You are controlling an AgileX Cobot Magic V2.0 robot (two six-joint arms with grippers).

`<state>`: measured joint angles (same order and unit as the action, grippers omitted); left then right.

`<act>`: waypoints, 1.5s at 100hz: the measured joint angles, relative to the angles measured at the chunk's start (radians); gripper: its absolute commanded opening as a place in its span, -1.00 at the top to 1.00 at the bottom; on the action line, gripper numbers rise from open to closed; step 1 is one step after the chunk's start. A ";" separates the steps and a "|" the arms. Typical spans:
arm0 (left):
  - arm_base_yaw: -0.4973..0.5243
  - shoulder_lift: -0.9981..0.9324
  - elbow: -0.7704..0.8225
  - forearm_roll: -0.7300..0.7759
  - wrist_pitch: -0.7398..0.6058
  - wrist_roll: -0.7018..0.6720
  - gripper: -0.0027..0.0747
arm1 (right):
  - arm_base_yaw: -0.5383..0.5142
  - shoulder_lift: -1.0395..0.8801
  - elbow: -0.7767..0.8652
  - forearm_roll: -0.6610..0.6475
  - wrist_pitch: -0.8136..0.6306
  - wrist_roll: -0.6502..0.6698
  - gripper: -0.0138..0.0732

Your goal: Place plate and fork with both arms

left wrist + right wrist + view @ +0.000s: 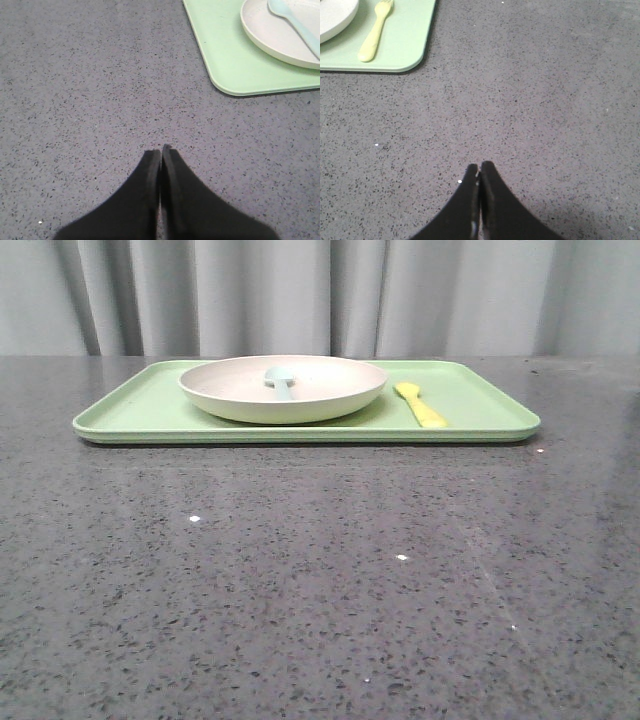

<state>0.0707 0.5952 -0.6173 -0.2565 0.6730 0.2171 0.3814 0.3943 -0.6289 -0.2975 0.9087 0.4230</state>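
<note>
The cream plate [282, 388] sits on the light-green tray [140, 410] at the back of the table, with a pale blue spoon [280, 379] lying in it. The yellow fork [421, 404] lies on the tray to the right of the plate. In the left wrist view the plate [270, 30] and spoon [295, 25] show far from my left gripper [161, 150], which is shut and empty over bare table. My right gripper [480, 166] is also shut and empty, well away from the fork [375, 32] and the plate's edge [335, 15]. Neither arm shows in the front view.
The table is dark grey speckled stone [320, 580]. A grey curtain [320, 290] hangs behind it. The tray's near corners [225, 85] [415, 62] lie ahead of each gripper.
</note>
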 measured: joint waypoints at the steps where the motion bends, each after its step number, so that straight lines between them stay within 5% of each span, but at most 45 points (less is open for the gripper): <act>1: 0.000 0.000 0.000 0.000 0.000 0.000 0.98 | 0.000 0.000 0.000 0.000 0.000 0.000 0.96; 92: 0.000 -0.002 0.006 0.009 -0.018 0.000 0.98 | 0.000 0.000 0.000 -0.002 0.000 0.000 0.96; 121: -0.096 -0.116 0.175 0.072 -0.412 0.000 0.98 | 0.000 0.000 0.000 -0.002 -0.001 0.000 0.96; 150: -0.140 -0.351 0.413 0.183 -0.555 -0.064 0.98 | 0.000 0.000 0.000 -0.002 -0.001 0.000 0.96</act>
<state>-0.0695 0.2439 -0.2040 -0.0733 0.1182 0.1534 0.3814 0.3943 -0.6289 -0.2996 0.9080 0.4230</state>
